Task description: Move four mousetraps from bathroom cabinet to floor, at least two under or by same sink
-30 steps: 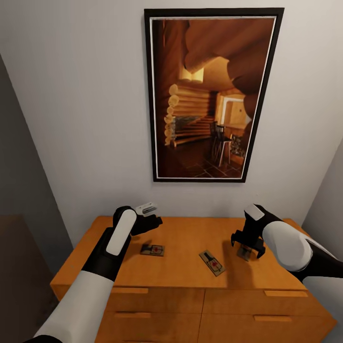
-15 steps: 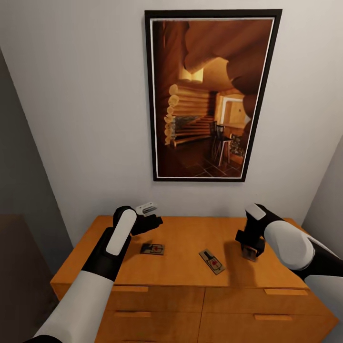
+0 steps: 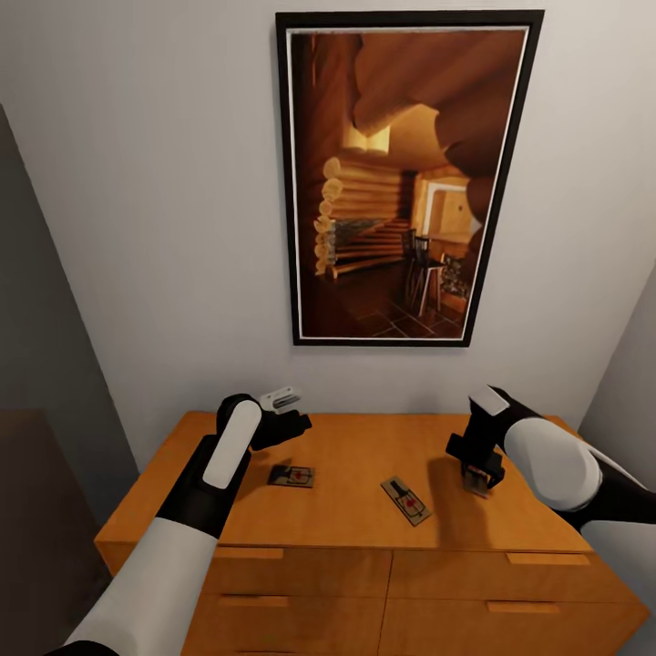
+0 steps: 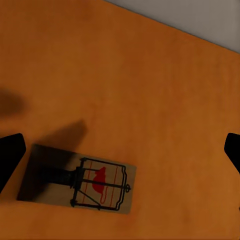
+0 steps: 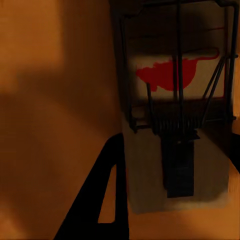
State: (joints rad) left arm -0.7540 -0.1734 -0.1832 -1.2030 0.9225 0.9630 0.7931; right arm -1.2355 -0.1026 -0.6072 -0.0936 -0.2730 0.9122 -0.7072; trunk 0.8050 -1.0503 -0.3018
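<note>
The orange-brown cabinet (image 3: 346,446) stands against the wall with mousetraps on its top. One mousetrap (image 3: 292,476) lies just below my left gripper (image 3: 284,425), which hovers open above the top. The left wrist view has that mousetrap (image 4: 80,181) flat on the wood, with my left gripper (image 4: 121,152) spread wide over it. A second mousetrap (image 3: 406,500) lies near the middle front. My right gripper (image 3: 477,472) is shut on a third mousetrap (image 3: 476,481), held a little above the right part of the top. In the right wrist view this mousetrap (image 5: 175,80) sits between the dark fingers (image 5: 100,200).
A large framed picture (image 3: 405,178) hangs on the white wall behind the cabinet. Drawer fronts with wooden bar handles (image 3: 246,555) face me. A dark wall (image 3: 36,364) closes the left side and a grey wall (image 3: 629,383) the right.
My right gripper has closed on the right-hand mousetrap and raised it slightly off the cabinet top. The left arm and the other two mousetraps have not moved.
</note>
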